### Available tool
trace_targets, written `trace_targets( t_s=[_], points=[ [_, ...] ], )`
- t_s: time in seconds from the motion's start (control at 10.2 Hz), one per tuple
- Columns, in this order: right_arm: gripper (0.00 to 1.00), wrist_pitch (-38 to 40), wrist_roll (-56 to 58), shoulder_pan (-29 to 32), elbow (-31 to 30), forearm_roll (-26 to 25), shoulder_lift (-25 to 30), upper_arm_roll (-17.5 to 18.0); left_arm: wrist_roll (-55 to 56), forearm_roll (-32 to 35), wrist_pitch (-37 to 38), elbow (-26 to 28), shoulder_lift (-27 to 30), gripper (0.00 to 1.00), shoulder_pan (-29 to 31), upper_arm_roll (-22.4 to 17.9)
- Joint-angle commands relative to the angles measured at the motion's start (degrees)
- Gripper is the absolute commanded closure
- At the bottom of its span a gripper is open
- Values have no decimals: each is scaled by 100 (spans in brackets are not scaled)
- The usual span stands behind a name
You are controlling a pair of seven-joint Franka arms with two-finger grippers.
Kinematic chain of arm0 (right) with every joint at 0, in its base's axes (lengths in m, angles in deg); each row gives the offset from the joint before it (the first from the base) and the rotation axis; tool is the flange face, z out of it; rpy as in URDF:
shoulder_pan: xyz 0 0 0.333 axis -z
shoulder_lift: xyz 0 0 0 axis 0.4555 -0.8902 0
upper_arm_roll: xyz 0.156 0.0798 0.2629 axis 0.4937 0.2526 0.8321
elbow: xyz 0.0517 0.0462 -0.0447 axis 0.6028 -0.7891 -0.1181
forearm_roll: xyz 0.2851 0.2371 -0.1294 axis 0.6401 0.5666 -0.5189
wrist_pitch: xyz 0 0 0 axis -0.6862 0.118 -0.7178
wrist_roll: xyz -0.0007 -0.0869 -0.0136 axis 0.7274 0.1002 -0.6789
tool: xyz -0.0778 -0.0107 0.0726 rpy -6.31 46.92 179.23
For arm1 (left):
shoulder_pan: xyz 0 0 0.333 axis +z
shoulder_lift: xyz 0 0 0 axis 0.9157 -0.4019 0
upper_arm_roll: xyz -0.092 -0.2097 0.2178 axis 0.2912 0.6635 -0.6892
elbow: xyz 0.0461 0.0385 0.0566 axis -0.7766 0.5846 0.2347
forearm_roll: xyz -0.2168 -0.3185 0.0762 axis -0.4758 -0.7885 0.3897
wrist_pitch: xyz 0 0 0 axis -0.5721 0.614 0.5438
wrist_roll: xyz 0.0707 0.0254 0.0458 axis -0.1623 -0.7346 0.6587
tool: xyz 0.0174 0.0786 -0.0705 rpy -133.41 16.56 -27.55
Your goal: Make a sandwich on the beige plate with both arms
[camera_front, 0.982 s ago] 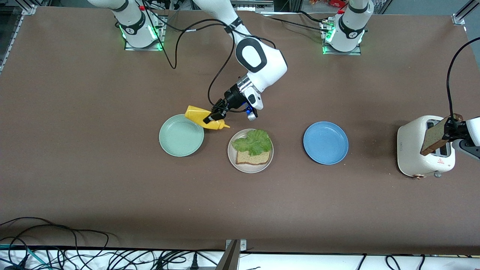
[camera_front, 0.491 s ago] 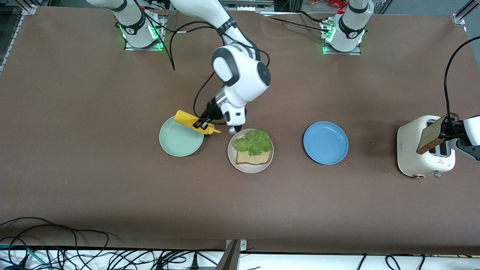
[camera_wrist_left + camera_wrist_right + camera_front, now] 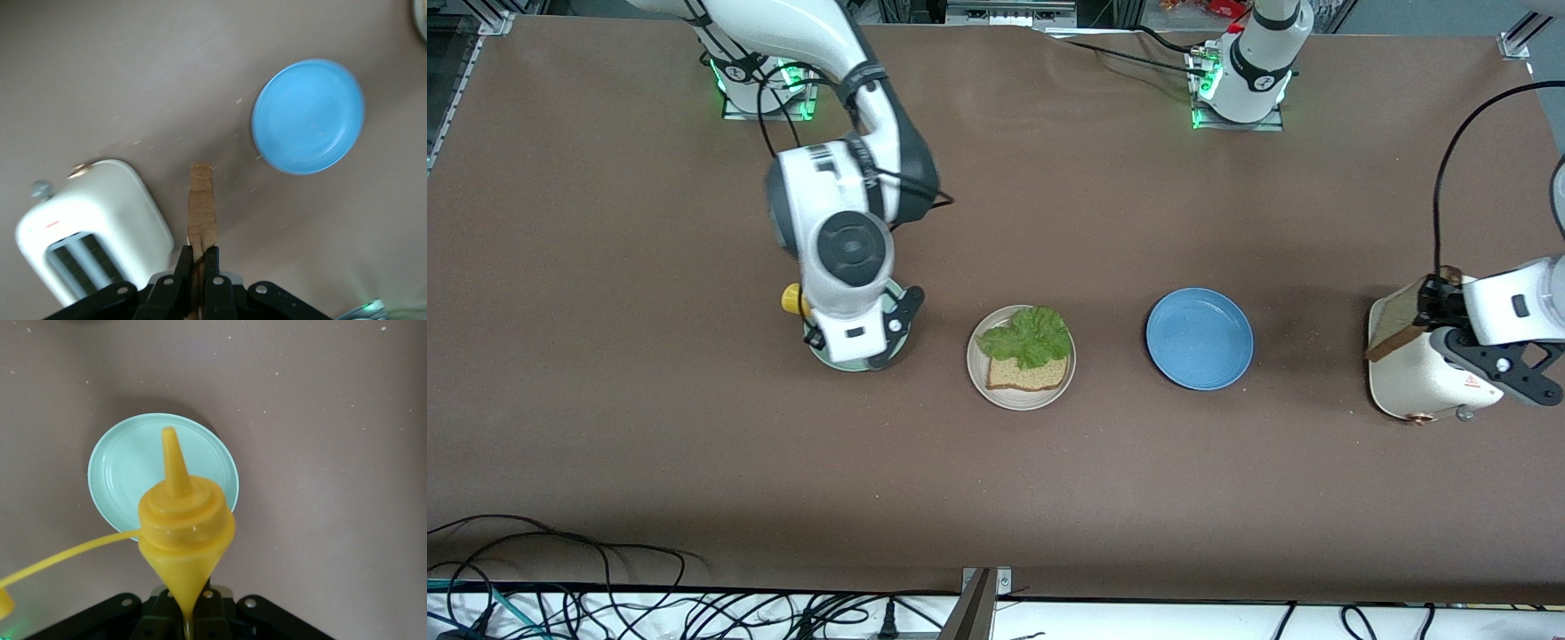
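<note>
Brown table (image 3: 694, 462): beige plate (image 3: 1005, 396) holds bread slice (image 3: 1023, 375) and lettuce (image 3: 1030, 336); blue plate (image 3: 1199, 338) beside it. Right gripper (image 3: 189, 613) clamps yellow bottle (image 3: 185, 533) over mint plate (image 3: 120, 477), arm hiding both from front. Left gripper (image 3: 198, 263) pinches second slice (image 3: 201, 210) above toaster (image 3: 100, 213).

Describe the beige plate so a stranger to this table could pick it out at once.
Three round plates lie in a row across the middle of the brown table. The beige plate is the middle one, between the mint-green plate toward the right arm's end and the blue plate toward the left arm's end. Only it carries food: a bread slice under a green lettuce leaf.
</note>
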Motion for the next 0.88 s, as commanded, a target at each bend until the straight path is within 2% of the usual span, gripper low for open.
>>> trace_targets(
  t_s=[0.0,0.2,0.39,0.79],
  points=[
    [100,63,718,609,-300,822,376,69,616,-394,88,64,-8,100,-308,-60],
    [100,177,1571,1278,-362,1569,386,69,1554,-832,106,90,-165,100,-694,-60],
    [100,186,2493,1831,-676,2341,386,69,3152,-1237,115,90,-402,100,-1159,-60],
    [100,116,4715,2720,-1975,4414,325,78,4949,-3370,97,38,-991,100,-1311,-60]
  ],
)
